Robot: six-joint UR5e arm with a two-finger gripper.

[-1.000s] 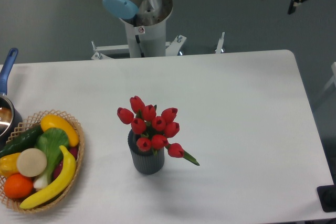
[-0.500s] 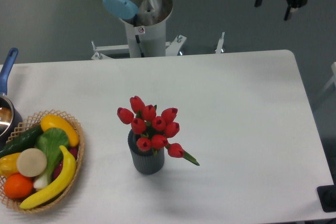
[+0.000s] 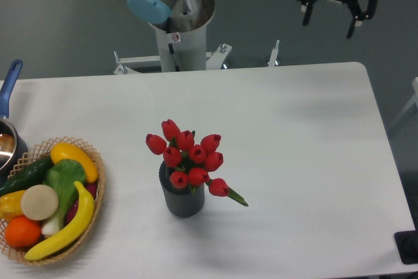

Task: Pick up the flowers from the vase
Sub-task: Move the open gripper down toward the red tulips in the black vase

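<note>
The flowers [image 3: 191,157], a bunch of red tulip buds on green stems, stand in the vase [image 3: 182,198], a small dark grey ribbed cylinder near the middle of the white table [image 3: 294,161]. One bud with a leaf droops over the rim to the right. My gripper [image 3: 328,23] hangs open at the top right, above the table's far edge and far from the flowers. Nothing is between its fingers.
A wicker basket [image 3: 91,213] with a banana, orange, cucumber and other produce sits at the left front. A pot with a blue handle [image 3: 9,86] is at the left edge. The arm's base [image 3: 175,14] stands behind the table. A dark object [image 3: 407,247] is at the right front corner.
The gripper has moved left and slightly down, and has turned so both open fingers point downward. The flowers and vase have not moved.
</note>
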